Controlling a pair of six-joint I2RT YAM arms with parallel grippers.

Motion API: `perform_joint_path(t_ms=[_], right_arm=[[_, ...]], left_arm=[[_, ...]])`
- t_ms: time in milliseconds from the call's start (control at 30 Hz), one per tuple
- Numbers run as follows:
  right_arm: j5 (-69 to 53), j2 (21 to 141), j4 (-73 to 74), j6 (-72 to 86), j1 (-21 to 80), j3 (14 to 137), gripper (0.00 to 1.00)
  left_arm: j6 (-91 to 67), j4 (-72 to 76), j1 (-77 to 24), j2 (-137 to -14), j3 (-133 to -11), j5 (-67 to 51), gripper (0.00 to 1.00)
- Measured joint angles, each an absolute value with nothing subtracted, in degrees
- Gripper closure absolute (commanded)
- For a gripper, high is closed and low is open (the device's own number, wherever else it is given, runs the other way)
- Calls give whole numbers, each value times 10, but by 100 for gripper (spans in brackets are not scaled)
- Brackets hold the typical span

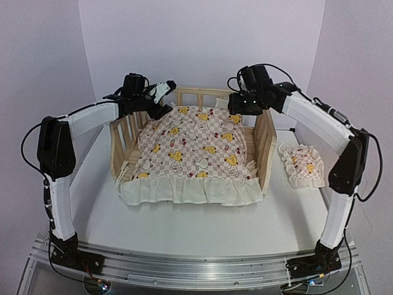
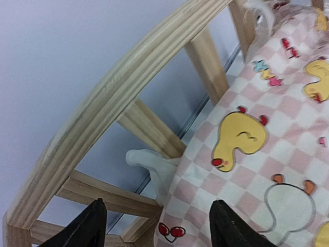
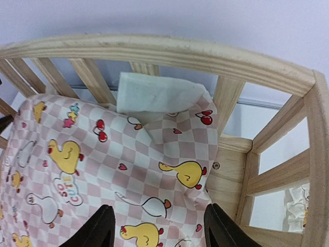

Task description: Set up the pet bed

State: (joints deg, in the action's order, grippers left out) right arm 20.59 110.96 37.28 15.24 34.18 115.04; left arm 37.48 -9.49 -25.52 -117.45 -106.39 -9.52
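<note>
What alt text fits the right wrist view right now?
A pink-checkered duck cushion lies inside the light-wood pet bed, one corner flipped up white against the curved back rail. The right gripper, open, shows at the bottom edge, holding nothing.

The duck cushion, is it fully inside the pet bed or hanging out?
Partly out: the duck cushion lies between the pet bed railings, but its white ruffle spills past the front onto the table.

The white table [image 1: 202,227] carries the pet bed [image 1: 265,144] toward its back, with a small pillow [image 1: 302,165] lying near the bed's right side.
</note>
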Motion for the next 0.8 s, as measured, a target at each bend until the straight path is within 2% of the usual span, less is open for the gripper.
perform_joint_path(t_ms=[167,300,467,633,800], right_arm=[[189,1069,368,148,364,1158,37],[176,1069,362,144,421,1166,36],[147,1080,359,155,501,1156,36],[130,1082,357,196,519,1105,39],[128,1094,359,226,518,1049,38]], left_arm=[[371,-183,-258,-1093,-1084,-148,22],[359,-228,-252,-1023,-1111,-151,22],[336,-240,-158,-943,-1107,-162,25],[330,-196,-14,-851,-914,-155,30],[342,-159,-8,-820,-691,-192,32]])
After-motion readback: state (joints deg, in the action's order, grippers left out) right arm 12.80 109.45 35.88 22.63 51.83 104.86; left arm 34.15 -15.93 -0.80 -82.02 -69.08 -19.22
